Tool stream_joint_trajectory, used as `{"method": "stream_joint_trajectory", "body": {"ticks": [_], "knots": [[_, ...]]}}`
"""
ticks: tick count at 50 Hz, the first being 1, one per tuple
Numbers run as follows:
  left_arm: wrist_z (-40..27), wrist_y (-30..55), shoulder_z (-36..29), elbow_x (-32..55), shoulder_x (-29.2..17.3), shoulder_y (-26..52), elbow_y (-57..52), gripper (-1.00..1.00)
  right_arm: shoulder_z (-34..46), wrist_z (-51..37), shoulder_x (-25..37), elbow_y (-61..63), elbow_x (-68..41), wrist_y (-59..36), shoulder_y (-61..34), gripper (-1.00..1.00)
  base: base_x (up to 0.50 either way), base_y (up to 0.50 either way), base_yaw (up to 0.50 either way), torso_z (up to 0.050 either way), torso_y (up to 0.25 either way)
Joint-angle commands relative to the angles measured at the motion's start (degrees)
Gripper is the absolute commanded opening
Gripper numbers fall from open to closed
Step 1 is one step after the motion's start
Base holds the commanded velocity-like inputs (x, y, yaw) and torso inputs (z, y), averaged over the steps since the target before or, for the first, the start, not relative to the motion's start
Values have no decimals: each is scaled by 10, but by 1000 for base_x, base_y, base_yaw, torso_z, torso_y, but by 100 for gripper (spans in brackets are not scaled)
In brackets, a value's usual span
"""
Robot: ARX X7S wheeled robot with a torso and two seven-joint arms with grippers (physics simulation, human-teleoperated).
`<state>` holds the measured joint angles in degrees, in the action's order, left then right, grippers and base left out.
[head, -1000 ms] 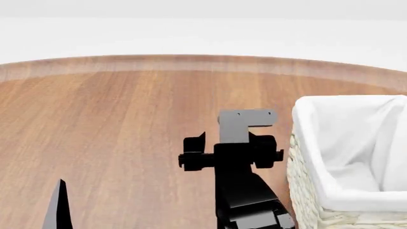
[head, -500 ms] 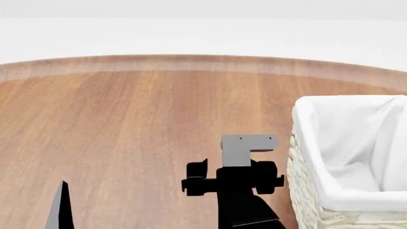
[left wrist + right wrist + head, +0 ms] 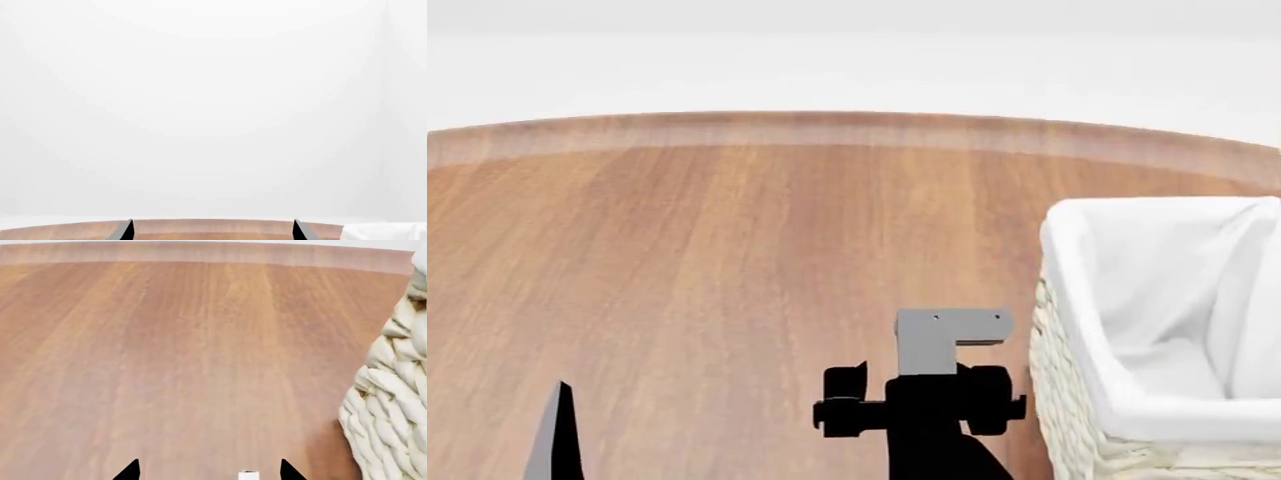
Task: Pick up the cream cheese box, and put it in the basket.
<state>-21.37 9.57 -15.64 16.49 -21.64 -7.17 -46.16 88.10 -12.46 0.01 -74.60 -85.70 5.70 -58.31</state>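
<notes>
The basket, cream wicker with a white cloth liner, stands at the table's right; its woven wall shows in the right wrist view. The cream cheese box does not show in the head view. A small white tip pokes in at the frame edge between my right fingertips, touching neither; I cannot tell if it is the box. My right gripper is open, low over bare wood just left of the basket. Its wrist shows in the head view. My left gripper is open and empty at the near left.
The round wooden table stretches to a curved far edge with white floor beyond. One left fingertip shows at the head view's bottom left. A bit of the basket's liner shows in the left wrist view.
My right arm has drawn back toward the near side of the table, staying left of the basket. The left arm and the basket have not moved.
</notes>
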Motion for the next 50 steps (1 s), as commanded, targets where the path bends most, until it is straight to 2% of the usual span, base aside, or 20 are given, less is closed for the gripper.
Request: {"method": "stream_joint_trajectory", "body": {"ticks": [1,15,25,33,43,44,50], "knots": [[-2,-3,-2,2,-2,0,2,100,0,0,0,-1,-1,0,6,100,0,0,0,0,-164],[-2,-10,-5,3,-4,1,7,100,-11,-2,0,-4,6,-2,14,100,0,0,0,0,-173],[-5,-8,-6,5,-7,1,4,100,-77,-3,8,-4,57,-11,26,100,0,0,0,0,-174],[-5,-15,-7,5,-7,0,8,100,-179,0,7,-4,155,-31,37,100,2,0,0,0,-174],[-7,-29,-6,4,-6,-2,13,100,-396,19,0,-4,368,-67,56,100,5,0,3,0,-44],[-7,-30,-6,4,-6,-2,14,100,-405,19,0,-4,379,-68,56,-100,0,0,0,0,0],[-8,-32,-6,4,-7,-3,16,100,-420,24,0,-4,392,-67,54,-100,0,0,0,0,-3]]}}
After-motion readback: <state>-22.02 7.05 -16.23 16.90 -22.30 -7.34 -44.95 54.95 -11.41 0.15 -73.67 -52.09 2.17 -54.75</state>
